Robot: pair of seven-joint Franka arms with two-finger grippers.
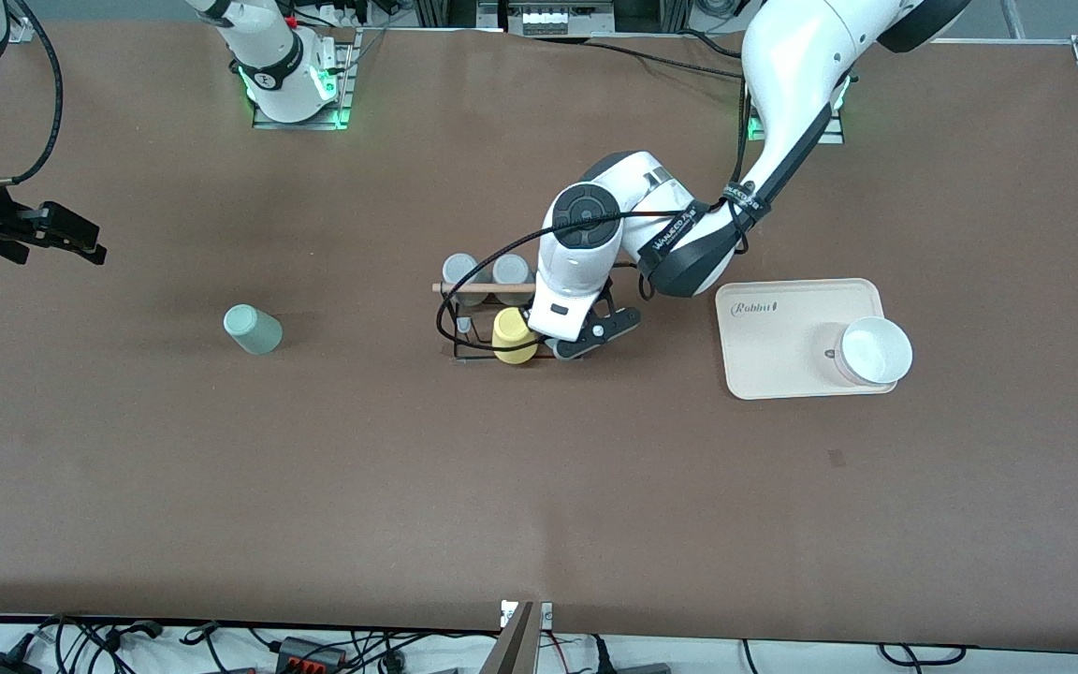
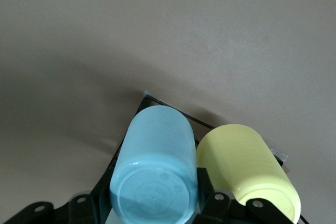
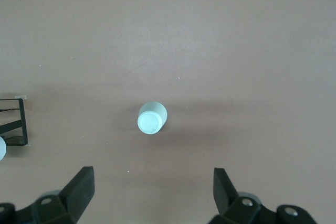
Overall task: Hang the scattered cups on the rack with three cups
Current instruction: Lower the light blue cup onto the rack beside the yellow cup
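Brown bench (image 1: 221, 487). Left gripper (image 2: 157, 203) clamps blue cup (image 2: 155, 166) over rack (image 1: 464, 323), beside yellow cup (image 1: 513, 335); next: seat on peg, release. Right gripper (image 3: 152, 192) wide, waiting above mint cup (image 1: 253, 329), standing apart toward right arm's end.

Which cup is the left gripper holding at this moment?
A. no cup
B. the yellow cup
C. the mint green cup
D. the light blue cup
D: in the left wrist view the left gripper is closed on the light blue cup at the rack, beside the yellow cup; the mint green cup stands alone on the table.
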